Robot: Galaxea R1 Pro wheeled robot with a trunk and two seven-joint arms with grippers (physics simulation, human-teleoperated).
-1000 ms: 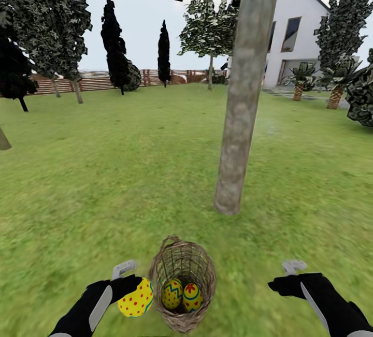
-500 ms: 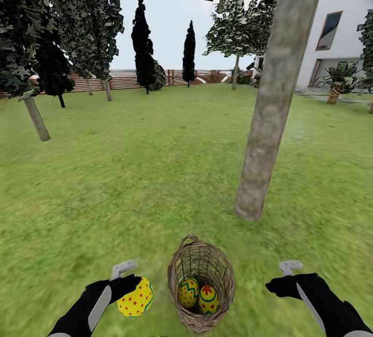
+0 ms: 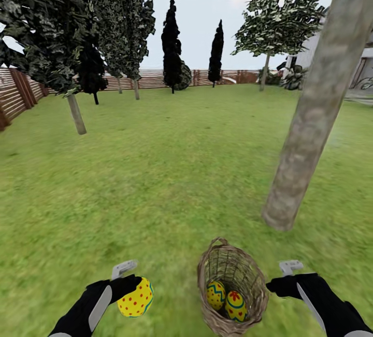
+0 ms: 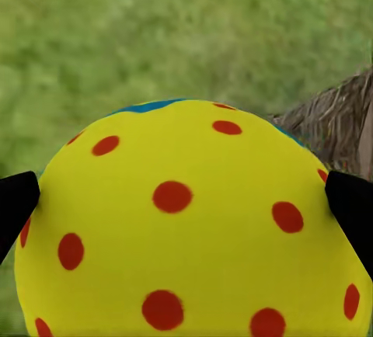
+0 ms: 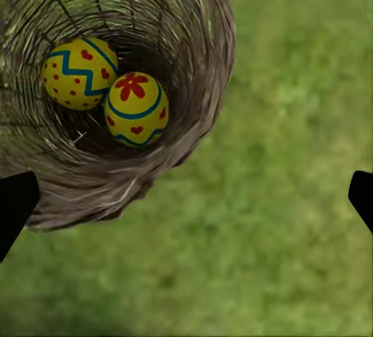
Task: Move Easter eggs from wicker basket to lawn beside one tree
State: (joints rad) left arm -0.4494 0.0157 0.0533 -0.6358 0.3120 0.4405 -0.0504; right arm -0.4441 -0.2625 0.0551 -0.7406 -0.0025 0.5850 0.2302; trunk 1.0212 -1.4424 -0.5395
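The left gripper [image 3: 135, 289] pinched a yellow, red-dotted Easter egg [image 3: 135, 297] above the lawn [image 3: 155, 181]; two banded eggs [image 5: 109, 88] lay in the wicker basket [image 3: 231, 288] near the tree [image 3: 311, 125]. The right gripper [image 3: 284, 277] hung spread.

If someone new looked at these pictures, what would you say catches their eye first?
Probably the bright yellow, red-dotted egg clamped in the left gripper, low in the head view above the lawn. Just beside it stands the wicker basket with two more patterned eggs inside. Behind the basket rises a thick grey-brown tree trunk.
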